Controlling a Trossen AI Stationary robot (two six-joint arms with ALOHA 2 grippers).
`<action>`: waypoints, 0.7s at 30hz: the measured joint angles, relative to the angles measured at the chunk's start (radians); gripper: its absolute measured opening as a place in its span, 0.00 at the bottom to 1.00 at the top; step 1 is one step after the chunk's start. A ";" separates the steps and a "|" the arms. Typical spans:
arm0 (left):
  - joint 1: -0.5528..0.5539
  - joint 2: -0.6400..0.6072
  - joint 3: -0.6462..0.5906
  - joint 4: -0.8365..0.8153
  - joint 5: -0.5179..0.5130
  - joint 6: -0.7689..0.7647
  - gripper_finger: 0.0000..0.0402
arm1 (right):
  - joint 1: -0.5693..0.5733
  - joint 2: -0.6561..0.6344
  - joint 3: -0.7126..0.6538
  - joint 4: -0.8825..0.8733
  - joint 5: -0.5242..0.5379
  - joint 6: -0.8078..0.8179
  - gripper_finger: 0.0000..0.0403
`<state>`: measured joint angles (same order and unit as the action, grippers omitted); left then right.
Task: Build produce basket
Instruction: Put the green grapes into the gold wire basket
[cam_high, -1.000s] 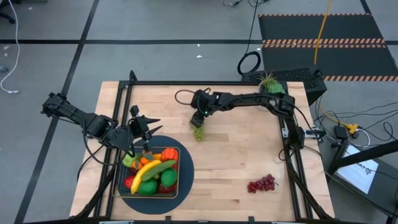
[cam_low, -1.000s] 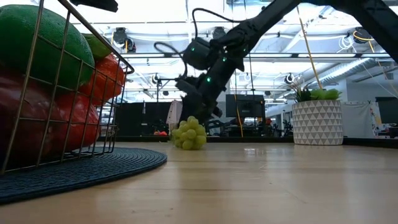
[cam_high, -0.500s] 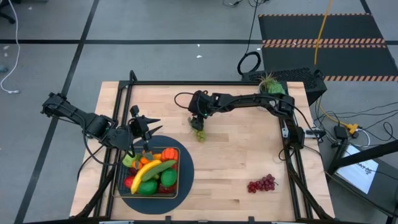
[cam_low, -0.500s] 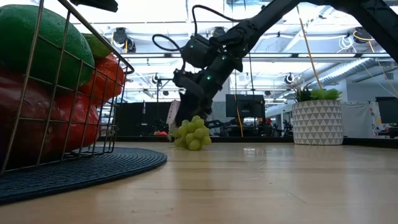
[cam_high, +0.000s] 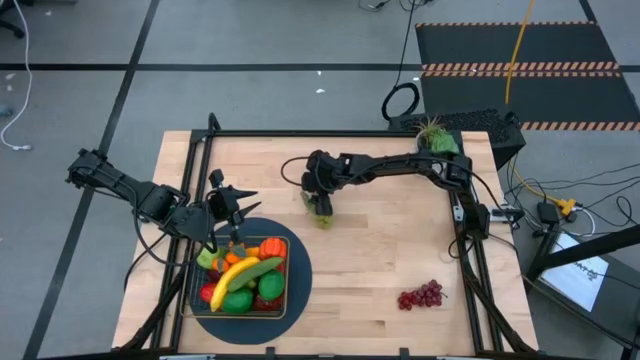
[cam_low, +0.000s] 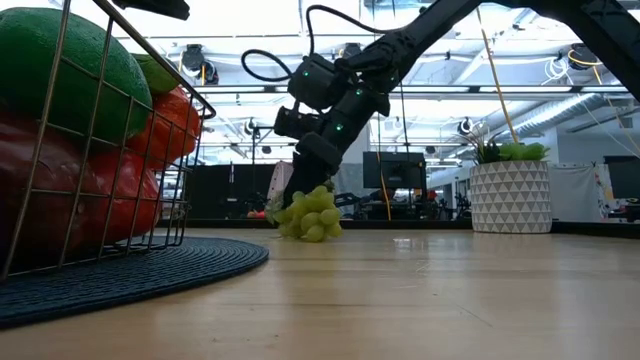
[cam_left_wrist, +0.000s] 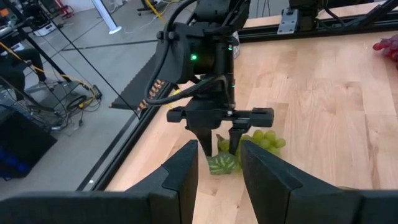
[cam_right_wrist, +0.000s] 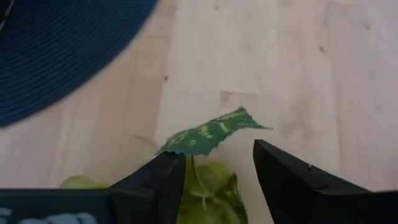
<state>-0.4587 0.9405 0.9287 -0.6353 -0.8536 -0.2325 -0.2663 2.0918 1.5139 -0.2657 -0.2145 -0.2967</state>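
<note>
The dark wire basket (cam_high: 279, 300) sits on a round dark mat (cam_high: 297, 262) near the table's near-left corner. It holds a yellow banana (cam_high: 237, 273), limes, peppers and other produce. A bunch of green grapes (cam_high: 322, 210) with a leaf (cam_right_wrist: 211, 134) lies on the table's middle. My right gripper (cam_high: 319, 199) stands open over it, pointing down, a finger on each side of its top (cam_left_wrist: 225, 144). Purple grapes (cam_high: 421, 296) lie near the right edge. My left gripper (cam_high: 246, 200) waits open above the basket's far edge. My right gripper comes at the green grapes (cam_right_wrist: 211, 183) from above with open fingers (cam_right_wrist: 163, 180) on both sides of the stem end. The bunch rests on the table. Whether a finger touches it, I cannot tell.
A potted green plant (cam_high: 437, 140) in a white pot (cam_low: 510, 195) stands at the far right corner. Bare wood lies between the green grapes and the mat (cam_low: 130, 270). Black frame rails run along the table's edges.
My right gripper has moved a little toward the table's near edge over the green grapes. The bunch has stayed on the table at nearly the same place.
</note>
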 joint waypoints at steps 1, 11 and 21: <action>0.000 0.000 0.000 0.000 0.000 0.001 0.30 | 0.001 0.000 0.000 0.000 0.000 -0.008 0.45; 0.000 0.000 0.000 -0.001 0.000 0.003 0.30 | 0.000 -0.023 0.002 -0.046 -0.026 -0.005 0.45; 0.000 0.000 0.000 0.002 0.000 0.012 0.30 | -0.001 -0.013 0.001 -0.058 -0.025 -0.027 0.35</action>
<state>-0.4587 0.9405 0.9287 -0.6331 -0.8539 -0.2203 -0.2672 2.0792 1.5146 -0.3241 -0.2398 -0.3236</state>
